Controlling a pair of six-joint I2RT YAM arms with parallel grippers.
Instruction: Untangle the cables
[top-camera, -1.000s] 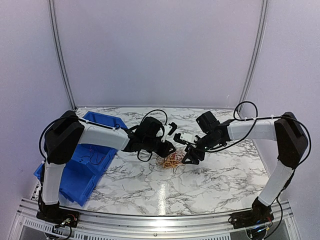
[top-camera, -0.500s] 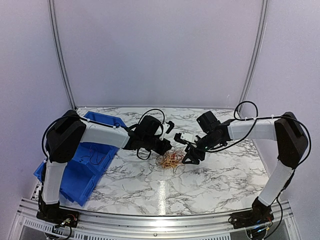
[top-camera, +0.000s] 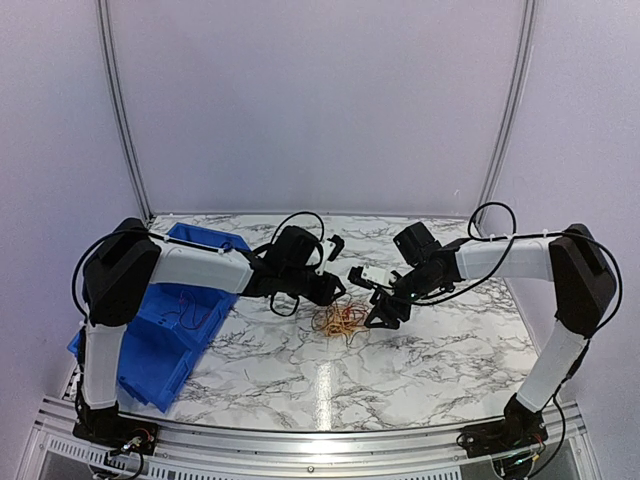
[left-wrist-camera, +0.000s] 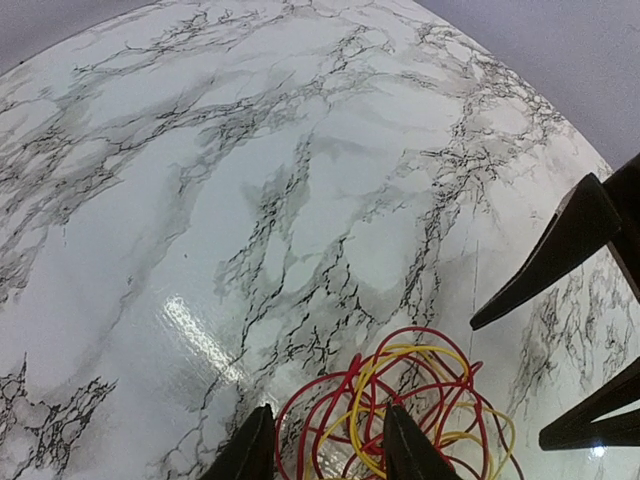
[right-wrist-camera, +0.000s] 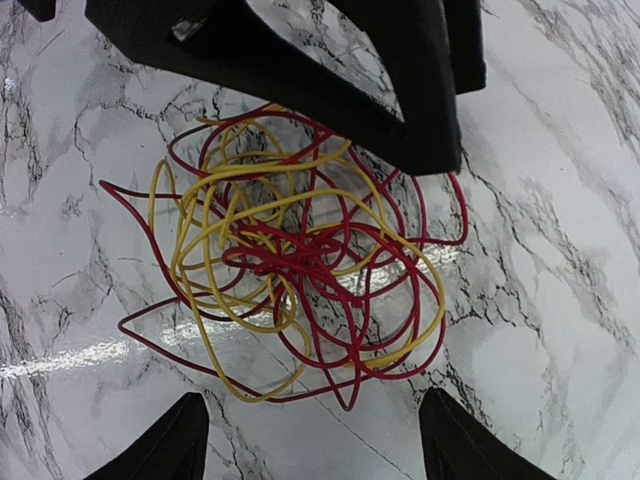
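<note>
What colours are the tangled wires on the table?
The wires are red and yellow, easiest to see in the right wrist view.

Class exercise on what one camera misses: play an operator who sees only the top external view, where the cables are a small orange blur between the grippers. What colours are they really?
Observer: The right wrist view shows the cables as red and yellow wires, one loose tangle on the marble table.
Operator: Is the left gripper gripping any?
Observer: None visibly; in its wrist view the left gripper has its fingers apart, loops showing between them.
Operator: And the right?
Observer: The right gripper is open too, its tips just short of the tangle.
</note>
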